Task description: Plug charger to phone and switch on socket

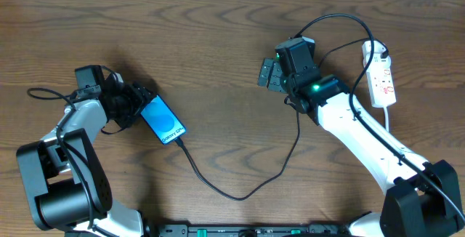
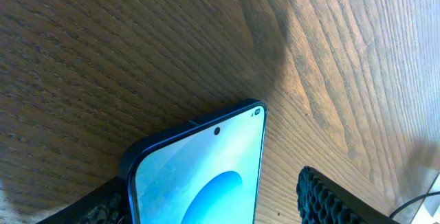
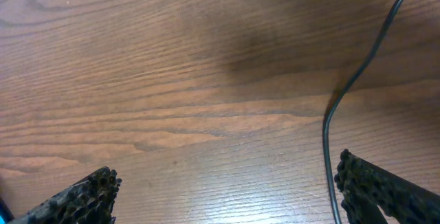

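The phone (image 1: 162, 119) lies flat on the wooden table at the left, its blue screen lit. In the left wrist view the phone (image 2: 199, 169) sits between the fingers of my left gripper (image 2: 213, 207). The left finger is against its edge and the right finger (image 2: 330, 200) stands off with a strip of table between. The charger (image 1: 240, 195) runs from the phone's lower end in a loop across the table towards the right arm. The socket (image 1: 381, 73) lies at the far right. My right gripper (image 1: 267, 73) is open over bare wood (image 3: 230, 200).
A thin black cable (image 3: 350, 86) runs along the table just inside the right gripper's right finger. The socket's white cord (image 1: 387, 117) trails towards the front beside the right arm. Both arm bases stand at the table's front edge.
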Motion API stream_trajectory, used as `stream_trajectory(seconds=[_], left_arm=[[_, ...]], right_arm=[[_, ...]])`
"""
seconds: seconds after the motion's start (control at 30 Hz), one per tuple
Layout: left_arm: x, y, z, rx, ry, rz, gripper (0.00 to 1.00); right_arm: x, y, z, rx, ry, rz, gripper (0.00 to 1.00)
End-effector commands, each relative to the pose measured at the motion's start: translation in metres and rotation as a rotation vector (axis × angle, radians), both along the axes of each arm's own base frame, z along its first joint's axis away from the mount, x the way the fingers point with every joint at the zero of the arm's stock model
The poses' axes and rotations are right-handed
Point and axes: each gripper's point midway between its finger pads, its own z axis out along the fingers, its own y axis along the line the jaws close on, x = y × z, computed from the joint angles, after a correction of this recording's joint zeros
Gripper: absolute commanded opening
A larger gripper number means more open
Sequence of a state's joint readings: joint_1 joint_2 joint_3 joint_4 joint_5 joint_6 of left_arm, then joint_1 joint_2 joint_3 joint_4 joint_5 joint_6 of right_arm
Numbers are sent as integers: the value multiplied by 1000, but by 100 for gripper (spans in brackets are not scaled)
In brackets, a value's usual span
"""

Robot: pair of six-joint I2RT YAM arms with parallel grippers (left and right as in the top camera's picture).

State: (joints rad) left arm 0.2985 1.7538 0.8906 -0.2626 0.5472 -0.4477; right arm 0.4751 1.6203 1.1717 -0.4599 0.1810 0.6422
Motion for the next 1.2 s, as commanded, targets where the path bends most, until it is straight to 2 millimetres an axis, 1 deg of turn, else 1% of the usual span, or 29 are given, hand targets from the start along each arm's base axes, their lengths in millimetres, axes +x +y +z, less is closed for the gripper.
stream_trajectory(seconds=[0.0, 0.3, 0.37, 0.63, 0.7, 0.9, 1.17], left_arm=[[-22, 9, -29, 59, 112, 26, 73], [-22, 9, -29, 59, 112, 26, 74], [-22, 9, -29, 59, 112, 26, 78], [-22, 9, -29, 59, 112, 26, 81], [-22, 9, -29, 59, 112, 26, 84], [-22, 9, -29, 59, 112, 26, 90], [-22, 9, -29, 60, 112, 26, 91]], right_arm=[[2, -4, 6, -12, -19, -8, 99], [2, -4, 6, -12, -19, -8, 99], [2, -4, 7, -12, -19, -8, 99], [2, -4, 6, -12, -19, -7, 99], [2, -4, 6, -12, -19, -8, 99], [2, -4, 6, -13, -18, -7, 99], [2, -4, 6, -13, -18, -7, 99]])
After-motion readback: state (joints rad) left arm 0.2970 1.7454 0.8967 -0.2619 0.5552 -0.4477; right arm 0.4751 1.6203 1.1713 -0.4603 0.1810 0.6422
